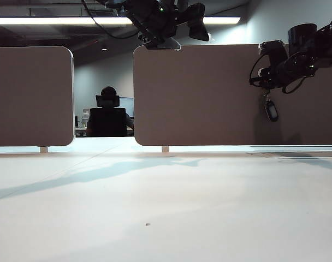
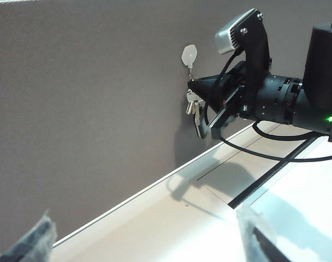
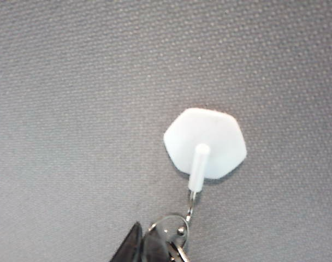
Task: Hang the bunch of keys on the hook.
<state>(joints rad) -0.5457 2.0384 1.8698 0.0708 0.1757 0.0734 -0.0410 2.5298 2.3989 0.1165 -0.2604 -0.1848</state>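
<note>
Just below hook [image 3: 205, 150]: right end effector [image 2: 196, 90] clamped on light, dangling bunch of keys [image 2: 194, 106], gripped at ring; left end effector [image 2: 144, 240] apart, well back.

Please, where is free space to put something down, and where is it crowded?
The white table is bare up to the panels. Crowded: around the hook, where the right hand is shut on the bunch of keys. The left hand waits open.

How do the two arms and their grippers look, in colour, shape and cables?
Both arms are black. The right gripper tapers to a dark wedge, with a silver-grey camera housing, looping black cables and a green light. The left gripper shows only blurred dark fingertips.
</note>
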